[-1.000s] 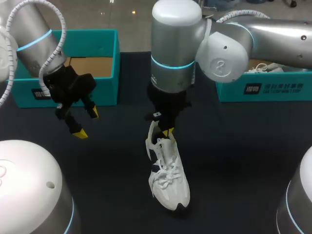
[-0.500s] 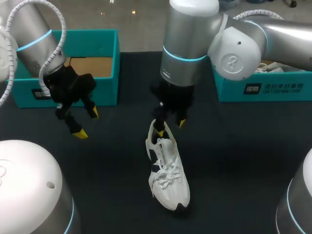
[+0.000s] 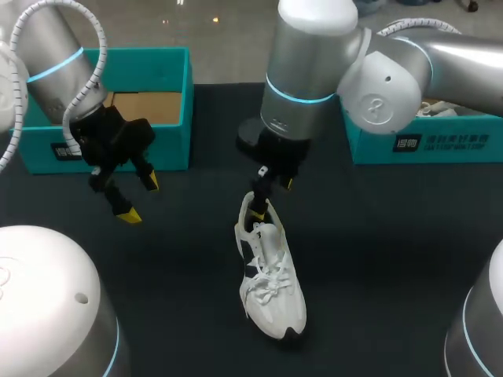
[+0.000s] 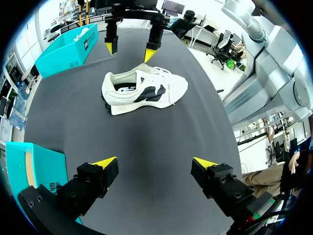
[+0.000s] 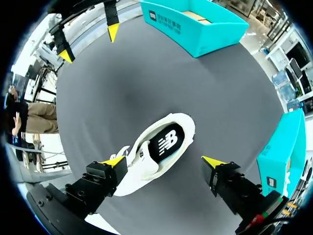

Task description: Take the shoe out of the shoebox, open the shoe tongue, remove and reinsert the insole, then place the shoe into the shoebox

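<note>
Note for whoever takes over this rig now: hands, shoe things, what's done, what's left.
Left hand open, empty, by the left shoebox.
Right hand open, empty, above the heel of the shoe.
Shoe out of the box, on its sole on the table, insole inside.
Insole removal: cannot tell if done.
Left: place shoe into shoebox.

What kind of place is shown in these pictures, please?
Probably a robot test bench, not a shop or a home: the open left gripper and open right gripper hang over a dark table with a white shoe and a teal shoebox.
</note>
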Robot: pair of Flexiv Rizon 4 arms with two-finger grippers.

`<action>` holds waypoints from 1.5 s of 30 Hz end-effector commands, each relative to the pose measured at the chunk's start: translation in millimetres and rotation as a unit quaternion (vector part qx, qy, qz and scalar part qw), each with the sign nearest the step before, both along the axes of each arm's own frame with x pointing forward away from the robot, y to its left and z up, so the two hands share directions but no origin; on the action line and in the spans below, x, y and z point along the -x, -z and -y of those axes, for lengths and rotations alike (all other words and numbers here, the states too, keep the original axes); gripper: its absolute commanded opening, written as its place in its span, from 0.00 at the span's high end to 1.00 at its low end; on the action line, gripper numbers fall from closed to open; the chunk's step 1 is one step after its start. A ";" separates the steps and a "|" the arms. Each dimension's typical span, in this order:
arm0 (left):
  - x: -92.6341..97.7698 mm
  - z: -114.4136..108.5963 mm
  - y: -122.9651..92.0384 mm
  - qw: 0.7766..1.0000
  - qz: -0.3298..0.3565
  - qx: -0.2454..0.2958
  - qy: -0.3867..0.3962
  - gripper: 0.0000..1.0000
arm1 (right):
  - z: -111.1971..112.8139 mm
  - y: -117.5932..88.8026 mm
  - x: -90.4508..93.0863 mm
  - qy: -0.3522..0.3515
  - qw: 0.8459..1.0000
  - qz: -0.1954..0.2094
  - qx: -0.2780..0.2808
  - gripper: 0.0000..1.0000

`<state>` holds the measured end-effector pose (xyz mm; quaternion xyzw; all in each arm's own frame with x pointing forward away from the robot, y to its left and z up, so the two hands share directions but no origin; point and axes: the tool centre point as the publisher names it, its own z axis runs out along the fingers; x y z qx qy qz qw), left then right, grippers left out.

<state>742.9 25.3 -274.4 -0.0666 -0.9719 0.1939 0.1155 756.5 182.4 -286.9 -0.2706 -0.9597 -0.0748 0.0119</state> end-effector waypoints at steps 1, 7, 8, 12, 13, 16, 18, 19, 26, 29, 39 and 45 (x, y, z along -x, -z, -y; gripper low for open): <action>0.1 -0.2 0.2 1.000 0.000 -0.001 0.000 0.00 | 8.7 -3.1 1.2 -0.282 0.956 0.060 -0.059 0.00; 0.1 -0.2 0.2 1.000 0.000 -0.001 0.000 0.00 | 8.6 -3.5 -1.1 -0.336 0.941 0.035 0.018 0.00; 0.1 -0.2 0.2 1.000 0.000 -0.001 0.000 0.00 | 8.6 -3.5 -1.1 -0.336 0.941 0.035 0.018 0.00; 0.1 -0.2 0.2 1.000 0.000 -0.001 0.000 0.00 | 8.6 -3.5 -1.1 -0.336 0.941 0.035 0.018 0.00; 0.1 -0.2 0.2 1.000 0.000 -0.001 0.000 0.00 | 8.6 -3.5 -1.1 -0.336 0.941 0.035 0.018 0.00; 0.1 -0.2 0.2 1.000 0.000 -0.001 0.000 0.00 | 8.6 -3.5 -1.1 -0.336 0.941 0.035 0.018 0.00; 0.1 -0.2 0.2 1.000 0.000 -0.001 0.000 0.00 | 6.0 -2.6 -5.4 -0.347 0.937 0.027 0.029 0.00; 0.1 -0.2 0.2 1.000 0.000 -0.001 0.000 0.00 | 3.6 -3.3 -8.5 -0.360 0.932 0.028 0.030 0.00; 0.1 -0.2 0.2 1.000 0.000 -0.001 0.000 0.00 | -9.6 -5.7 -25.6 -0.391 0.919 0.039 0.038 0.00; 0.1 -0.2 0.2 1.000 0.000 -0.001 0.000 0.00 | -14.3 -3.9 -33.9 -0.398 0.916 0.036 0.042 0.00; 0.1 -0.2 0.2 1.000 0.000 -0.001 0.000 0.00 | -23.7 17.6 -49.9 -0.386 0.920 0.023 0.060 0.00; 0.1 -0.2 0.2 1.000 0.000 -0.001 0.000 0.00 | -27.2 37.3 -55.1 -0.373 0.926 0.015 0.060 0.00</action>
